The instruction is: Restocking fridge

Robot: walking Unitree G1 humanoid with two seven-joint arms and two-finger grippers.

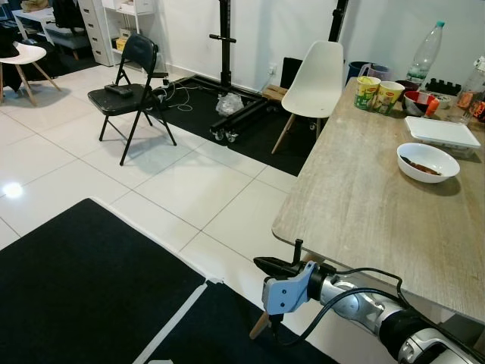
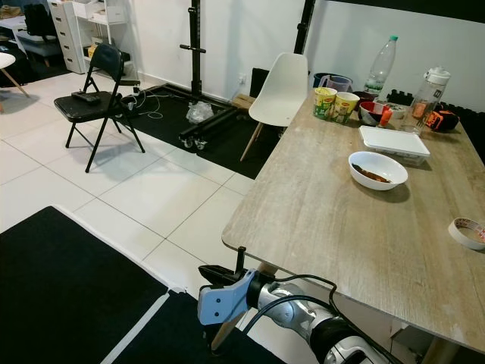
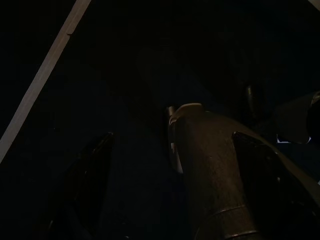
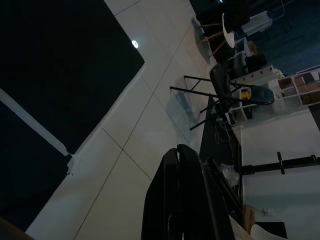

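Below table [image 2: 318, 220] corner, right gripper [image 2: 216, 273] closed, empty, bowl [image 2: 377, 169] well apart

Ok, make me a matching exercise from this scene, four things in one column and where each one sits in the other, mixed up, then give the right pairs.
Things:
1. white bowl
2. roll of tape
3. black folding chair
4. right gripper

Places:
A. on the tiled floor, far from the table
B. mid-table, beside the white lidded container
C. low, just off the table's near corner
D. near the table's right edge

Pairs: 1-B, 2-D, 3-A, 4-C
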